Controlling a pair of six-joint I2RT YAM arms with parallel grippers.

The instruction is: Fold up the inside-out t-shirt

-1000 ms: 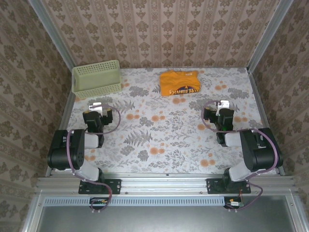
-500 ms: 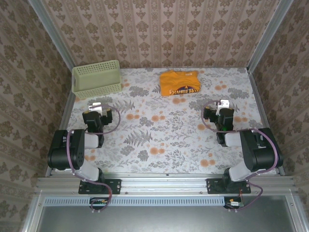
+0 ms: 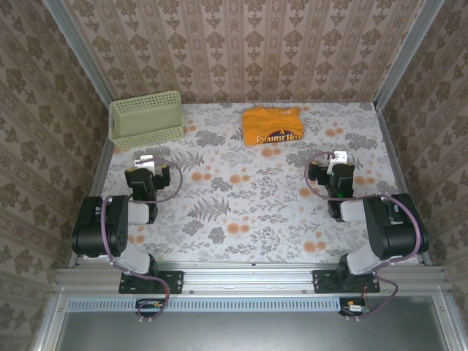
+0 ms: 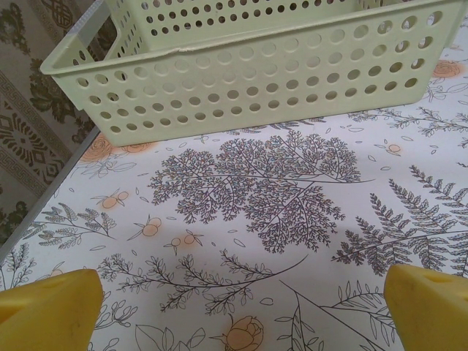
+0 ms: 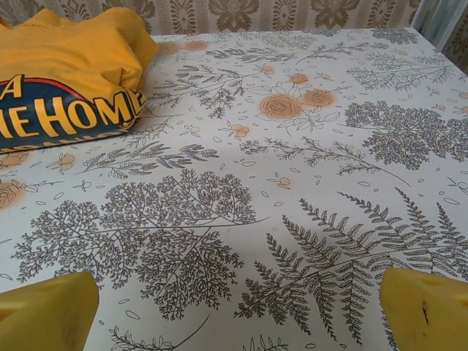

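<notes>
Well beyond right fingers (image 5: 44, 311), t-shirt (image 5: 69, 51)

The floral table (image 3: 248, 208) carries the t-shirt (image 3: 272, 125) and a green basket (image 3: 146, 136).

Orange-yellow t-shirt (image 3: 272, 126) lies in a compact, roughly rectangular bundle on the counter (image 3: 241, 191), at its far edge, approx. mid-width. Printed side faces up: dark blue band w/ lettering along the bundle's near edge. Cloth looks soft, w/ rounded folds & a bit bunched at the right corner.
</notes>
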